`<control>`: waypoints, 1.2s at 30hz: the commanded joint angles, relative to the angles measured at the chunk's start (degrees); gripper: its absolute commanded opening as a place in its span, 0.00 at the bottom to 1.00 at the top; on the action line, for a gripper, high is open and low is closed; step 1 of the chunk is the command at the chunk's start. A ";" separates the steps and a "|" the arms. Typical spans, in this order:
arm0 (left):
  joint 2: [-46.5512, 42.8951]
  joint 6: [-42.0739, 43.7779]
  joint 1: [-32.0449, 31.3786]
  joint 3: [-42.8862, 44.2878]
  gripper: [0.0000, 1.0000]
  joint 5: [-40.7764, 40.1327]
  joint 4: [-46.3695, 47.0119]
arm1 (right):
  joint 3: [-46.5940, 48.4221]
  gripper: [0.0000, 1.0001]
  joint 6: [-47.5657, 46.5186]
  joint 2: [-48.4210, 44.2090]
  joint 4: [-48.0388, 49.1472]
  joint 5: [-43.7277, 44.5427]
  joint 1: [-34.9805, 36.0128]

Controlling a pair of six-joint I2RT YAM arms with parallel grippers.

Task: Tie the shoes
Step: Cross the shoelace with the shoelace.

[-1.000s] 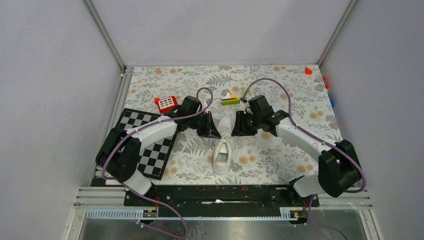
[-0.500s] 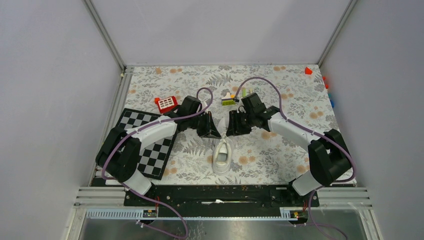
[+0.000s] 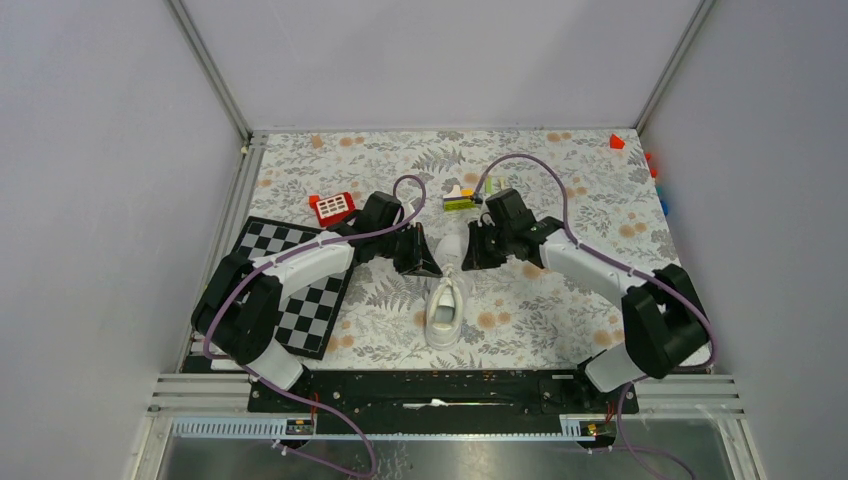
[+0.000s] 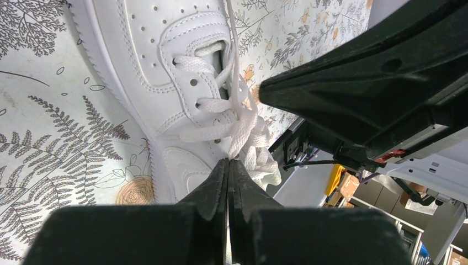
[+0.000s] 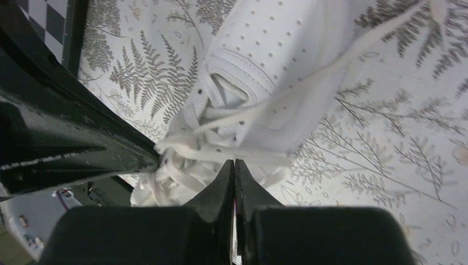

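A white sneaker (image 3: 445, 312) lies on the floral cloth, toe pointing away from the arm bases. Its laces (image 4: 243, 124) are bunched loosely over the tongue, and one free end trails past the toe (image 5: 386, 30). My left gripper (image 3: 428, 268) is on the shoe's left, shut, with its tips (image 4: 228, 161) in the lace bunch and a white strand between the pads. My right gripper (image 3: 466, 262) faces it from the right, shut as well, its tips (image 5: 234, 161) on a lace strand crossing the shoe's throat. The two grippers almost touch above the laces.
A checkerboard (image 3: 290, 290) lies under the left arm. A red toy (image 3: 332, 207) and a yellow-green block toy (image 3: 460, 198) sit behind the grippers. A red block (image 3: 617, 141) is in the far right corner. Grey walls enclose the table.
My right gripper has moved left toward the shoe's laces and gone from open to shut. The left arm and the shoe have not moved.
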 commanded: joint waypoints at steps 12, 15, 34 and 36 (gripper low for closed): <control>-2.04 1.28 -0.15 0.47 0.00 1.10 -0.55 | -4.07 0.28 -1.76 -6.95 -0.24 5.07 0.52; -2.21 1.37 -0.15 0.30 0.00 1.08 -0.55 | -3.53 0.39 -1.47 -5.62 1.89 3.86 0.81; -1.15 1.50 -0.15 1.15 0.00 1.38 -0.79 | 2.63 0.47 -7.01 0.60 1.31 -2.55 2.81; -1.07 1.50 -0.15 1.25 0.00 1.40 -0.88 | 3.15 0.47 -7.40 1.13 1.39 -2.78 2.88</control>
